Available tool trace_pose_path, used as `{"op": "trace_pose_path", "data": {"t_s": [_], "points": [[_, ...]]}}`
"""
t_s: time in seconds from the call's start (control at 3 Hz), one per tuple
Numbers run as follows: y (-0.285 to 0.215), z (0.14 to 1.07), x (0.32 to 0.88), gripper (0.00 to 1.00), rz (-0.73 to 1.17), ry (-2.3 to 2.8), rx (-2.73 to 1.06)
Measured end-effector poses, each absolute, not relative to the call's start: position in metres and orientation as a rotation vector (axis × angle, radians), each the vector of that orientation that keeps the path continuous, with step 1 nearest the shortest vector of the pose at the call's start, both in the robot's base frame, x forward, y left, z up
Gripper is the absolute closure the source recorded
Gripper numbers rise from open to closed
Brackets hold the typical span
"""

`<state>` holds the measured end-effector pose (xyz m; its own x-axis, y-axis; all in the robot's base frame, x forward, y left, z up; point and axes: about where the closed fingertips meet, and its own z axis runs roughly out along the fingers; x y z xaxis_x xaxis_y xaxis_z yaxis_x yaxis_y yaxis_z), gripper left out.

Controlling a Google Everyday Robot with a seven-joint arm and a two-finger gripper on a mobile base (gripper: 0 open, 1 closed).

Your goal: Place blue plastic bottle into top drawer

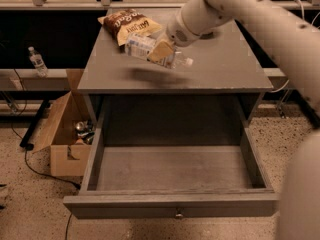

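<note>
Gripping the blue plastic bottle sideways, tool hangs over the worktop beside the chip bag | shadow beneath suggests the bottle is lifted clear | top drawer stands open nearer, ready to receive it

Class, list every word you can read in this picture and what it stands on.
No text can be quoted.
Lettering on the brown chip bag: too blurred to read.
Label on the blue plastic bottle, held by the gripper above the grey tabletop: unreadable.

clear plastic bottle in matt gripper above matt wooden tabletop
</note>
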<state>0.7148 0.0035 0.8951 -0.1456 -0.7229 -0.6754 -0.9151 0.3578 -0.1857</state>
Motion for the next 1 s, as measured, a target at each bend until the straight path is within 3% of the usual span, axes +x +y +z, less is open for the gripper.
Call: {"op": "trace_pose_path", "data": {"t_s": [0.67,1.0], "points": [[-0.019,0.908,0.6,1.0,0.381,1.91,-1.459],[-0.019,0.908,0.6,1.0,0.381,1.908,-1.459]]}}
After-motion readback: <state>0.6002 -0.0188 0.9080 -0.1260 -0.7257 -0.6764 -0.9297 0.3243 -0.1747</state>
